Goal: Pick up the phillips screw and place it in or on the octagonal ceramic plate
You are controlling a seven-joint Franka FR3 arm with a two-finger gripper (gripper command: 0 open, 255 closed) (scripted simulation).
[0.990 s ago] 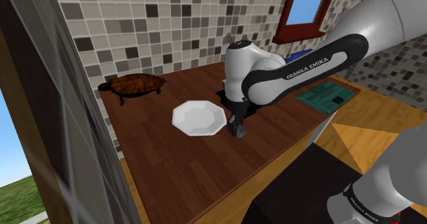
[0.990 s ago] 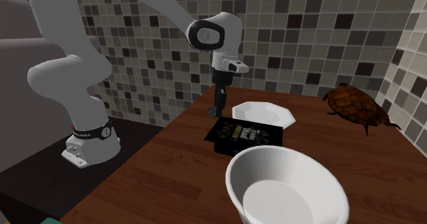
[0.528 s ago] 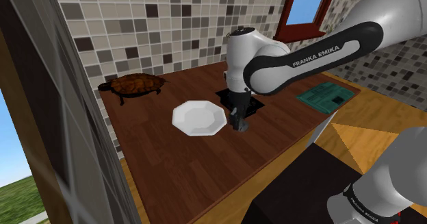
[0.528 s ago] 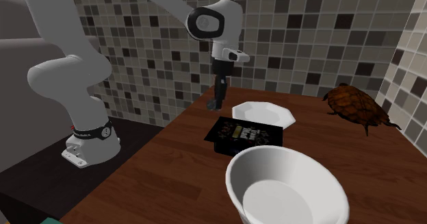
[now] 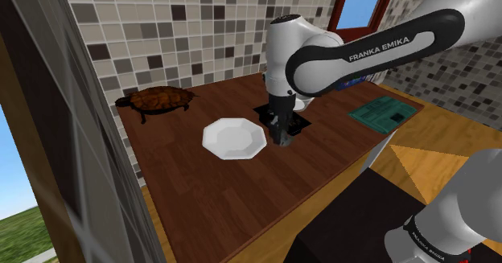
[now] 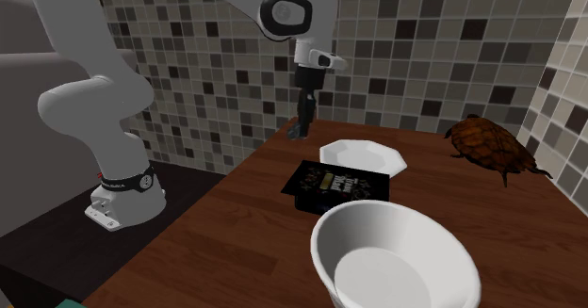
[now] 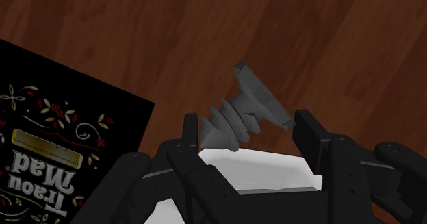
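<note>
My end effector (image 5: 281,137) has risen off the tabletop (image 5: 211,191) since the earlier frame and is clamped end to end on the grey screw (image 7: 241,114). This height should let the screw clear the rim of the white octagonal plate (image 5: 233,137) just beside it.

Opposed exterior views, both on plate (image 5: 233,138)

The screw (image 7: 239,116) is grey, the plate (image 5: 233,137) white, the box (image 7: 61,120) black with gold scrollwork, the table (image 7: 308,38) brown.
</note>
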